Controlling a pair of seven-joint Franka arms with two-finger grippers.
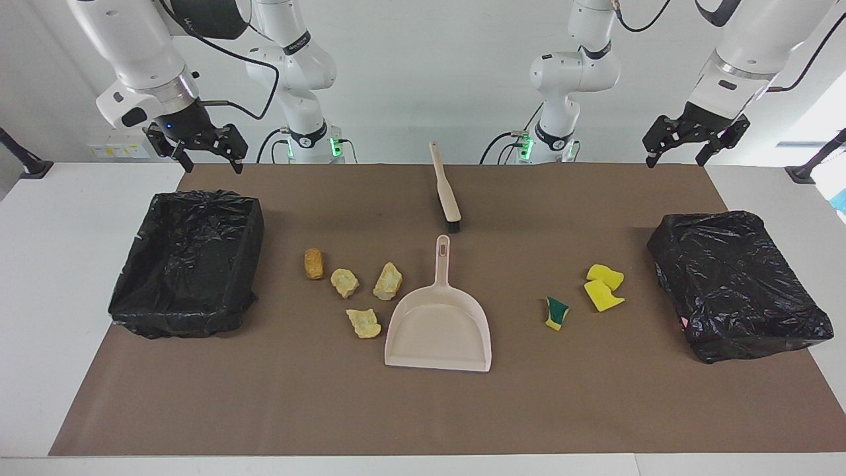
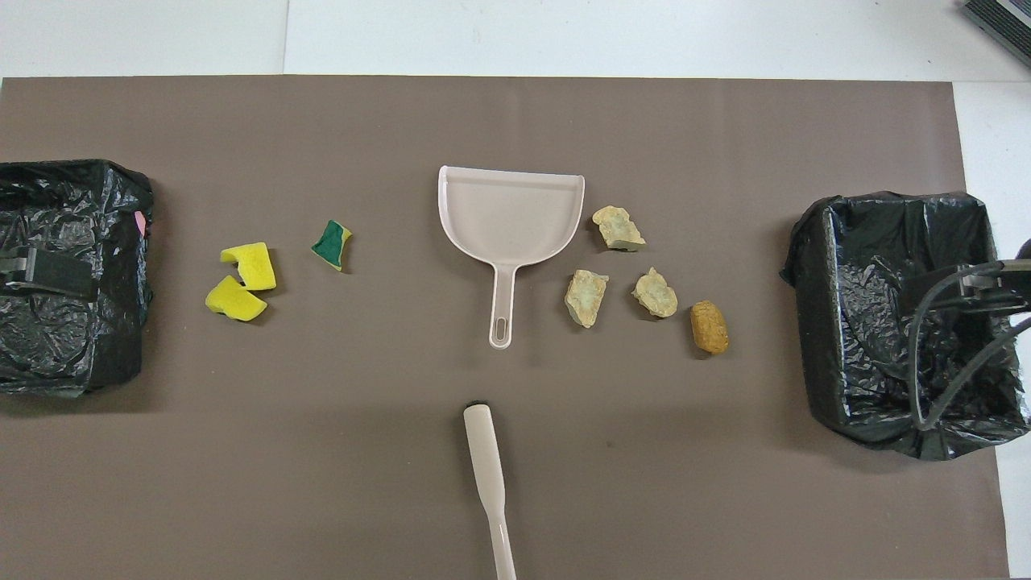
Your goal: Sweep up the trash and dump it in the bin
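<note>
Four tan crumbly lumps of trash (image 1: 344,282) (image 2: 655,292) lie on the brown mat beside the dustpan, toward the right arm's end. Three yellow sponge bits (image 1: 603,295) (image 2: 234,300), one green-backed (image 1: 556,313) (image 2: 333,244), lie toward the left arm's end. A black-bag-lined bin (image 1: 185,264) (image 2: 902,322) stands at the right arm's end, another (image 1: 733,284) (image 2: 64,274) at the left arm's end. My right gripper (image 1: 211,165) is open and empty, raised over its bin. My left gripper (image 1: 675,160) is open and empty, raised by its bin.
A beige dustpan (image 1: 438,330) (image 2: 510,213) lies flat mid-mat, handle toward the robots. A beige brush with black bristles (image 1: 446,192) (image 2: 487,467) lies nearer to the robots, in line with the dustpan's handle. White table borders the mat.
</note>
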